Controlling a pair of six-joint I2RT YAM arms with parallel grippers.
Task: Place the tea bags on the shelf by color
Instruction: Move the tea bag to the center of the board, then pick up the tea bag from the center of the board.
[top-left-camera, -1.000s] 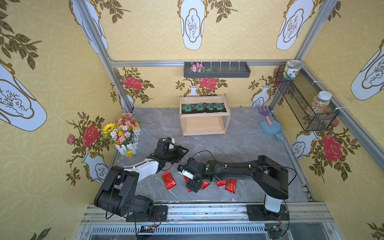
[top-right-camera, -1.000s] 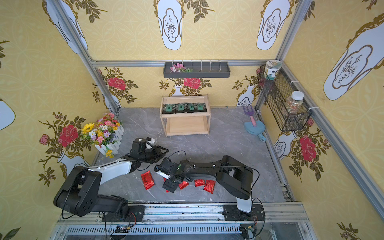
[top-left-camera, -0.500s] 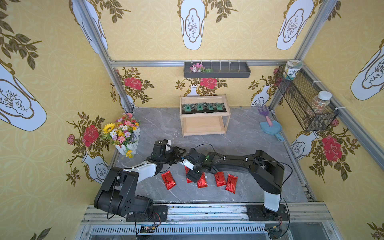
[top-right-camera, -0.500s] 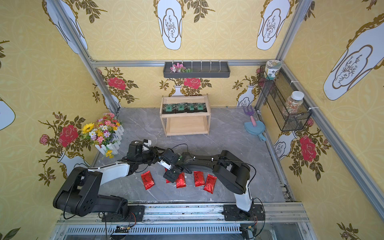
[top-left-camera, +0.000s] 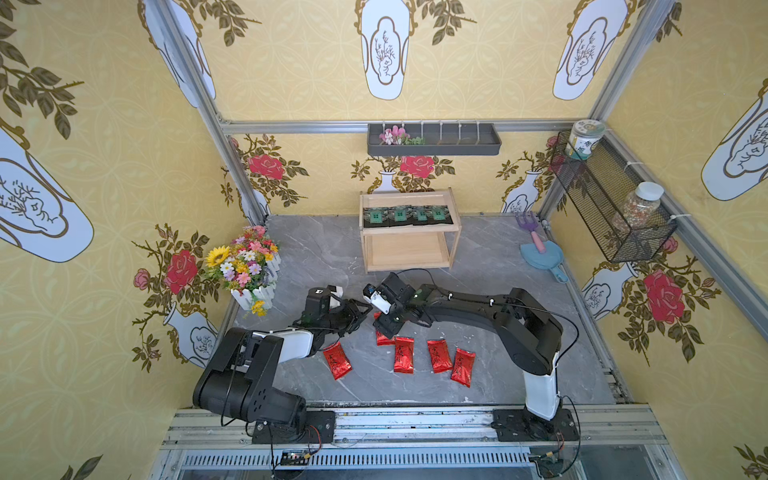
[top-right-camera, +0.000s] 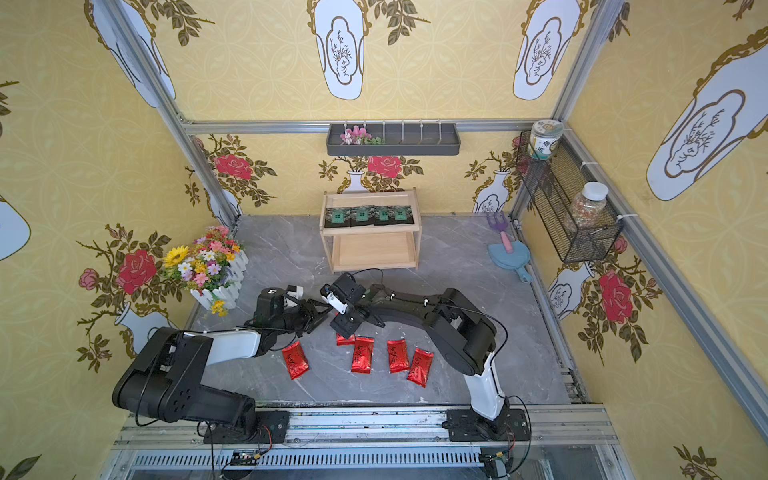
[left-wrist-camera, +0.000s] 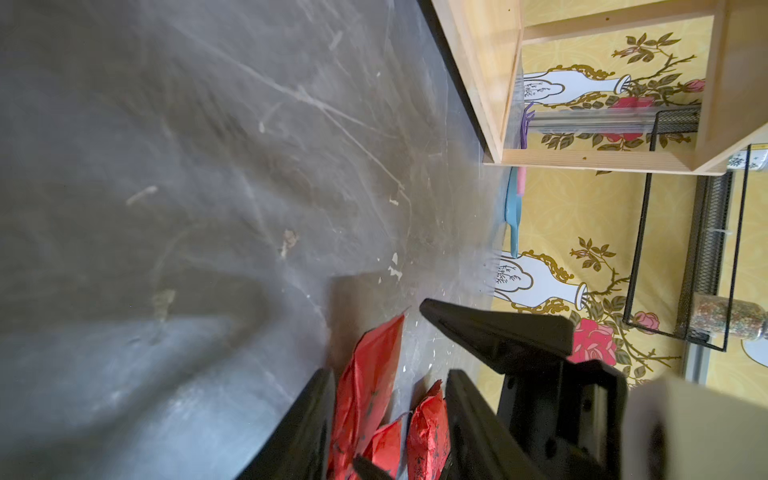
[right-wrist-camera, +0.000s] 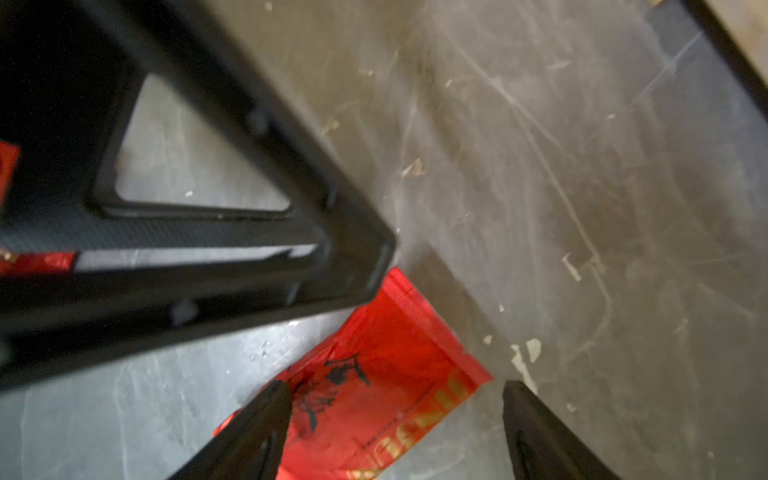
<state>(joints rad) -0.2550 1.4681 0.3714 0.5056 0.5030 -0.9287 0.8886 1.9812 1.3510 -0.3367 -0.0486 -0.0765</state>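
Right wrist view shows the right gripper (right-wrist-camera: 395, 386) with its jaws spread wide, straddling one end of a red packet (right-wrist-camera: 386, 353). This packet lies flat on the grey tabletop (right-wrist-camera: 582, 166). One fingertip overlaps the packet's edge in this view; whether it touches the foil cannot be told.

In both top views the right gripper (top-left-camera: 384, 328) points down at the tabletop, and the straddled packet (top-left-camera: 384, 340) is mostly hidden beneath it. The left gripper (top-left-camera: 359, 313) sits just beside the right gripper, pointing toward it. In the left wrist view the left gripper (left-wrist-camera: 390, 374) has its jaws partly apart with nothing clamped between them; red foil shows on the tabletop beyond the gap.

Four more red packets lie flat on the tabletop, nearer the arm bases:
- one packet (top-left-camera: 337, 360) lies alone on the left arm's side;
- three packets (top-left-camera: 404, 354) (top-left-camera: 439, 355) (top-left-camera: 463, 367) lie in a loose row, side by side, on the right arm's side.

At the back wall stands the shelf (top-left-camera: 409, 230). Its upper tier holds four black sachets (top-left-camera: 399, 215) in one row, edges touching or overlapping. A flower box (top-left-camera: 245, 266) stands on the left arm's side of the tabletop, well apart from the shelf.
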